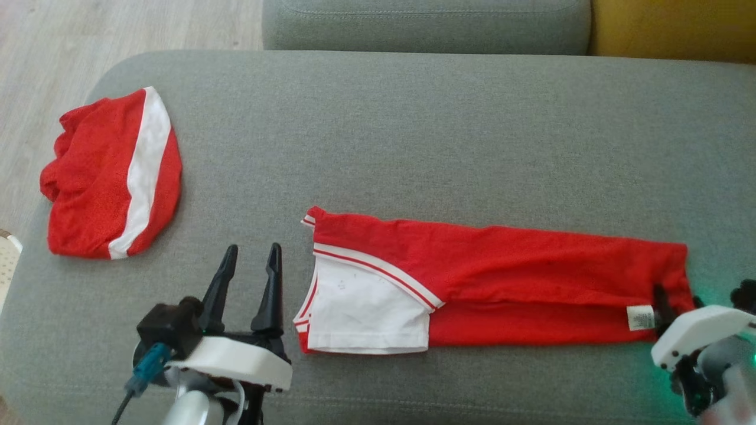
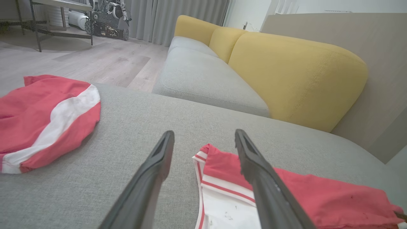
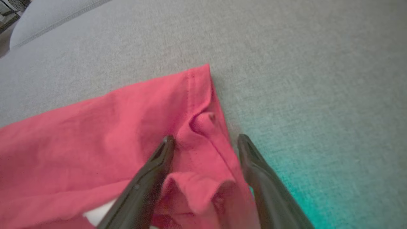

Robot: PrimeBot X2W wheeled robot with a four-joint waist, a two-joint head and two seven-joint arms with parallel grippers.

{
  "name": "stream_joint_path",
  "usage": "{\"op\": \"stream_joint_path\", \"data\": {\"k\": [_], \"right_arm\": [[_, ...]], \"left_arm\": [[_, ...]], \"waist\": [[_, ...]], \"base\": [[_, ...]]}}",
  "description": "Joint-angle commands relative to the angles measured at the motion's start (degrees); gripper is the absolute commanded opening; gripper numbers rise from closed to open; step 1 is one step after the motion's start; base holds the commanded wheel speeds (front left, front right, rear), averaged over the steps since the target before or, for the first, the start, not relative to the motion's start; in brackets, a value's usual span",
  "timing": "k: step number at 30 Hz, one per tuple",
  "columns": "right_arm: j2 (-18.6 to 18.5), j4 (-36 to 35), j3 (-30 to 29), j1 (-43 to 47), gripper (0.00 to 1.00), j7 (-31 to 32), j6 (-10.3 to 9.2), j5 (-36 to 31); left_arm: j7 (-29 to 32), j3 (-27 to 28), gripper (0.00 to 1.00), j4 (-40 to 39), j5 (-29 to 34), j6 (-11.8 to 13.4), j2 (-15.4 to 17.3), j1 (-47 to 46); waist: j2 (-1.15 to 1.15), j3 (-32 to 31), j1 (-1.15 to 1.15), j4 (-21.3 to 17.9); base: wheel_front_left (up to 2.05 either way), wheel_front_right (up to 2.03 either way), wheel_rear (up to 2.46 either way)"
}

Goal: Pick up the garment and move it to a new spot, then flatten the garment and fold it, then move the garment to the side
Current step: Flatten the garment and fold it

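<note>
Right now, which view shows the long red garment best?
The head view: the whole garment lies there, from the white striped end to the hem. The left wrist view shows its striped end; the right wrist view shows the hem corner, slightly blurred.

Living-room setting: grey sofa [image 2: 203, 76] with yellow back cushions [image 2: 295, 76], pale wood-plank floor [image 2: 95, 60], long grey curtains [image 2: 171, 19]. Metal-legged table [image 2: 63, 4] and machinery [image 2: 109, 20] at far side.

The right claw [image 3: 206, 137] is standing wide open over a corner of the red garment [image 3: 95, 127]. The cloth is lying bunched between its fingers on the grey cushion [image 3: 286, 47].
</note>
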Motion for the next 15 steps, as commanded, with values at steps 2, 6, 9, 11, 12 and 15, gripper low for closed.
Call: {"op": "stream_joint_path", "data": {"k": [2, 6, 9, 11, 12, 15], "right_arm": [[-1.06, -0.03, 1.63, -1.50, 1.00, 0.88, -0.05, 0.45], [-1.05, 1.49, 2.70, -1.95, 0.00, 2.05, -0.05, 2.20], [-1.80, 1.63, 3.39, -2.15, 0.00, 1.57, -0.05, 3.10], [-2.60, 1.76, 3.45, -2.36, 0.00, 0.94, -0.05, 3.42], [-3.16, 1.87, 3.24, -2.51, 0.00, 0.54, -0.05, 3.47], [-6.09, 3.13, 0.90, -3.18, 0.00, -1.75, -0.05, 1.60]], "left_arm": [[-0.70, 2.40, 1.00, -1.72, 0.67, -0.23, -0.25, -3.04], [-0.70, 3.20, 1.00, -1.65, 0.70, -0.40, -0.38, -3.36], [-0.70, 3.75, 1.00, -1.46, 0.83, -0.49, -0.44, -3.30], [-0.70, 4.01, 1.00, -1.34, 0.94, -0.57, -0.47, -3.13], [-0.70, 4.08, 1.00, -1.31, 1.00, -0.63, -0.48, -3.03], [-0.70, 4.20, 1.00, -1.28, 0.67, -0.93, -0.53, -2.61]], "waist": [[0.00, -0.14, 0.00, 0.05], [0.00, -0.82, 0.00, -0.11], [0.00, -1.38, 0.00, -0.46], [0.00, -1.77, 0.00, -0.67], [0.00, -1.94, 0.00, -0.76], [0.00, -2.42, 0.00, -0.96]], "base": [[0.00, 0.00, 0.00], [0.00, 0.00, 0.00], [0.00, 0.00, 0.00], [0.00, 0.00, 0.00], [0.00, 0.00, 0.00], [0.00, 0.00, 0.00]]}}
